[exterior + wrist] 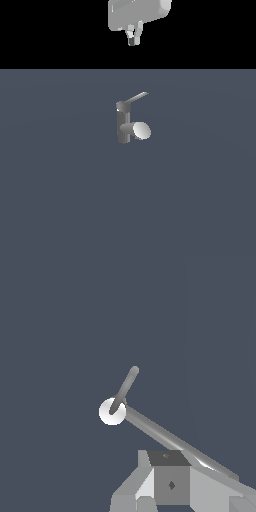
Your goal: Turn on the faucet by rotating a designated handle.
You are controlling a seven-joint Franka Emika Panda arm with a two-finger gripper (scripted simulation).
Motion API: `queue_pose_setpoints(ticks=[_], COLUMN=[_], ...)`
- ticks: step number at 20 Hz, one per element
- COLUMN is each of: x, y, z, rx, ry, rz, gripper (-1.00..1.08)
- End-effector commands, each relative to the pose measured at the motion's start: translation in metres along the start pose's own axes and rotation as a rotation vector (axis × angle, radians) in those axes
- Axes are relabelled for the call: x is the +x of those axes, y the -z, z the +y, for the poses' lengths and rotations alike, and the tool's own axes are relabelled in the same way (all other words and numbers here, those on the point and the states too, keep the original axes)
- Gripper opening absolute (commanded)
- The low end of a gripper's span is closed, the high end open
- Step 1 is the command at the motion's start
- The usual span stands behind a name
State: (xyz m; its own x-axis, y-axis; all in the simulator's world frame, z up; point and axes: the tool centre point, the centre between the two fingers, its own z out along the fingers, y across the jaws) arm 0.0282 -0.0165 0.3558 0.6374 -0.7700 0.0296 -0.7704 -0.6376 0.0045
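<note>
The end effector (133,39), empty, its opening unclear, hung well above the faucet (123,125), whose thin handle (136,98) slanted up toward the exterior view's right.

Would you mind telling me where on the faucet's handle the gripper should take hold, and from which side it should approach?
Probably near the free tip of the handle, a thin round bar jutting from the faucet's top cap toward the exterior view's right. The tip is farthest from the pivot, so it gives most leverage. The gripper is high above it, so descend from above, fingers straddling the bar.
</note>
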Motion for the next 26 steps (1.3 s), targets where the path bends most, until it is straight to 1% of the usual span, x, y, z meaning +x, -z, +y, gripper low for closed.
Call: queue_pose_setpoints(ticks=[1,9,15,21,26], x=[0.014,0.052,0.071,0.081,0.084], y=[-0.02,-0.092,-0.138,-0.167,-0.176], z=[-0.01,-0.034,-0.045,-0.049,-0.05], rx=[-0.001,-0.002,-0.002,-0.003,-0.003], ry=[-0.066,-0.273,-0.394,-0.467,-0.491], rz=[-0.002,-0.014,-0.022,-0.028,-0.03], gripper=[-1.0,-1.0,-1.0,-1.0,-1.0])
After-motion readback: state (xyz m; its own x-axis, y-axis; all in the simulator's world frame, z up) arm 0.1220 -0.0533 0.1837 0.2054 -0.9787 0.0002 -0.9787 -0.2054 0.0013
